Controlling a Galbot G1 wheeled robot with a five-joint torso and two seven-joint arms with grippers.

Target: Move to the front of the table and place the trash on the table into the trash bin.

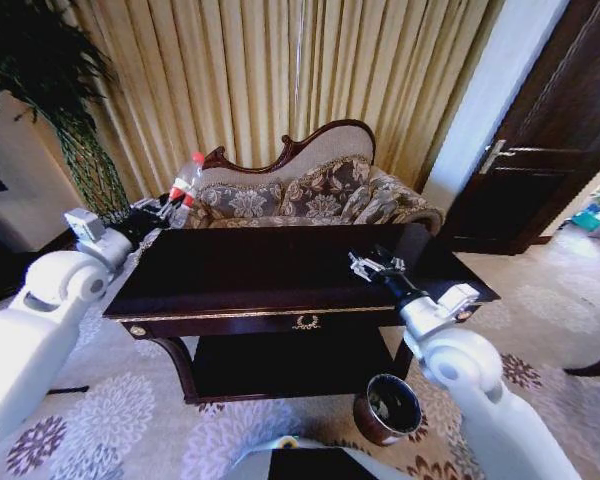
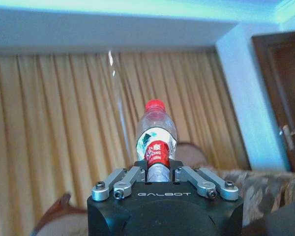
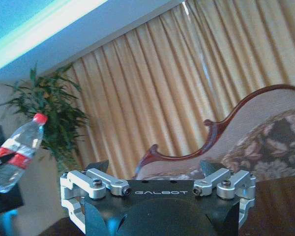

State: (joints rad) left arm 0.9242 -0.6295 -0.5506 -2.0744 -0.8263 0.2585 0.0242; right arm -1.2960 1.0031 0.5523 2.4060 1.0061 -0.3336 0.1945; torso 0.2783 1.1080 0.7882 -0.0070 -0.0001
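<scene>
You were parked square to the front of the table [image 1: 280,300], its gold-trimmed front edge running across the head view with the gold ornament [image 1: 305,322] about centre. The dark top was bare between the two arms, with room along the near edge. The left gripper [image 1: 170,208] was up past the table's far left corner, arm stretched forward and raised, fingers clamped on the bottle [image 1: 188,182]; in the left wrist view the bottle [image 2: 156,142] stood red cap up between the closed fingers [image 2: 119,183], held at the labelled lower part. The bottle was off the tabletop, in the air, with the curtain [image 1: 280,80] behind it. The right gripper [image 1: 377,267] hovered low over the right part of the tabletop, fingers spread wide and holding nothing; its wrist view confirmed both fingers [image 3: 103,181] apart, with the bottle [image 3: 15,152] seen farther off, tilted. The trash bin [image 1: 388,408] sat on the carpet [image 1: 130,420] just beside the table's front right leg, below your right arm, dark inside, contents unclear. A sofa [image 1: 310,190] stood close behind the table, a potted plant [image 1: 60,110] at the far left near the left gripper, and a dark door [image 1: 540,140] at the right. Carpet to the right of the bin looked open.
</scene>
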